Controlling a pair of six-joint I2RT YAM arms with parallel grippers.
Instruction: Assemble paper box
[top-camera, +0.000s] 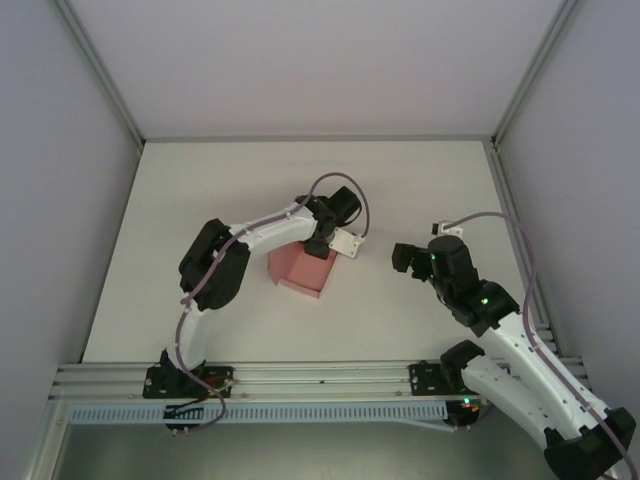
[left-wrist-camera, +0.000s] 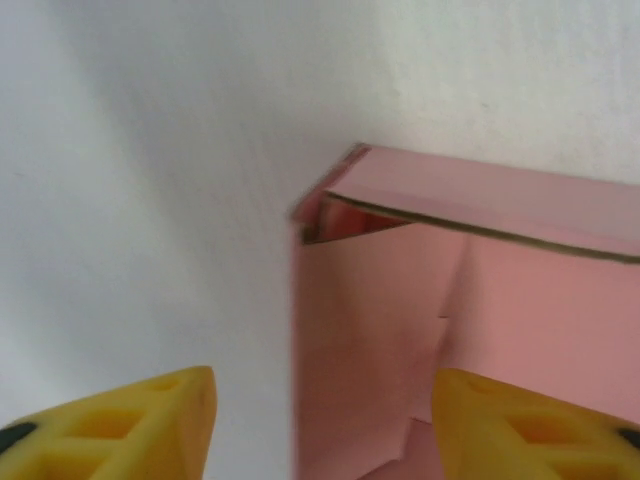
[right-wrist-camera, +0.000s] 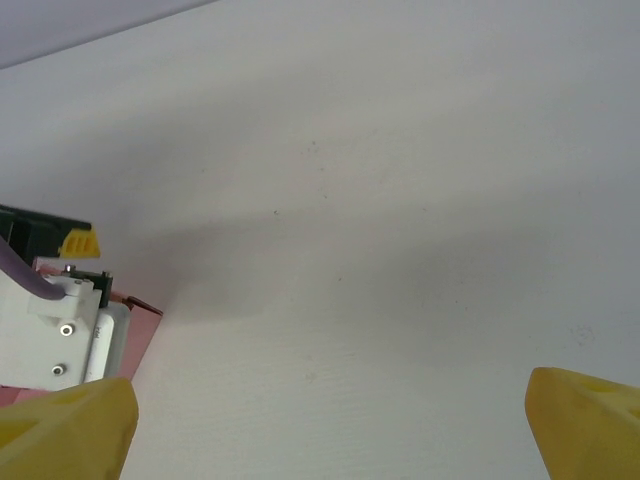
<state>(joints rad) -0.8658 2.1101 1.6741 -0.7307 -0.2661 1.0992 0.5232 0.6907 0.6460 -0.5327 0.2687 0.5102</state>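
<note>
Left hand (left-wrist-camera: 322, 400) spread over paper box (left-wrist-camera: 480, 300) on white table (top-camera: 200, 200), pale walls (top-camera: 60, 200)

Even, diffuse light throws soft shadows on the table (right-wrist-camera: 400, 150); the left wrist view looks blurry.

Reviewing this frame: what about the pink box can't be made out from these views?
- Top view: the left tool covers the paper box's far side.
- Left wrist view: the box runs off the right and bottom edges; its inner folds are blurred.
- Right wrist view: the left arm's white housing hides most of the box.
</note>
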